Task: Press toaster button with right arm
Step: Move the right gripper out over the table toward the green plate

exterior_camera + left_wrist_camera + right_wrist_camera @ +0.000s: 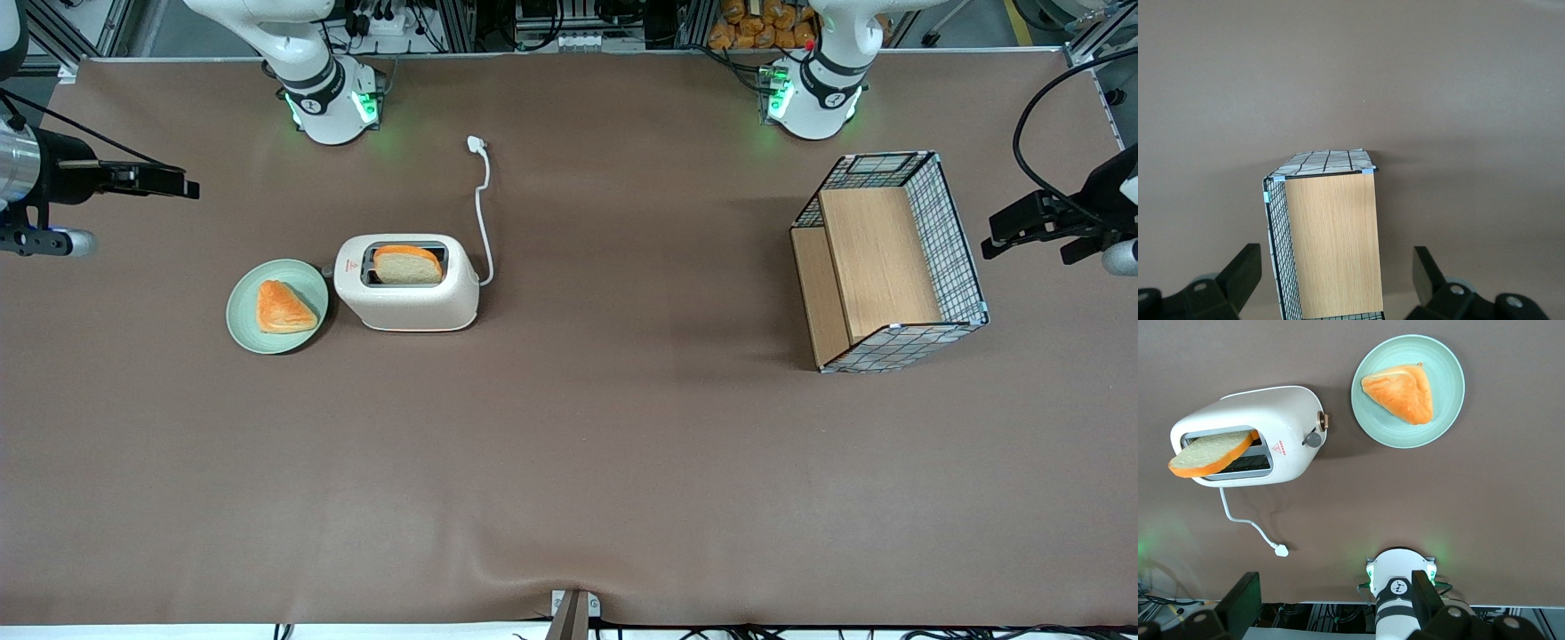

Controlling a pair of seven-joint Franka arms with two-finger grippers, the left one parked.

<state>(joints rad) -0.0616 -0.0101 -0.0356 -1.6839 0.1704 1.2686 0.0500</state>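
Note:
The cream-white toaster [418, 307] [1285, 413] stands on the brown table with a slice of bread [407, 264] [1211, 453] sticking up out of its slot. The small grey toaster button [328, 270] [1313, 439] juts from the narrow end that faces the green plate [244, 311]. My right arm's gripper [182, 185] [1335, 600] hangs above the table toward the working arm's end. It is open, holds nothing, and is well apart from the toaster and plate.
On the green plate [1445, 407] beside the toaster lies an orange pastry [284, 307] [1401, 390]. The white cord and plug [477, 142] [1281, 551] trail toward the arm bases [329, 98]. A wire basket with wooden shelves [889, 258] [1331, 240] sits toward the parked arm's end.

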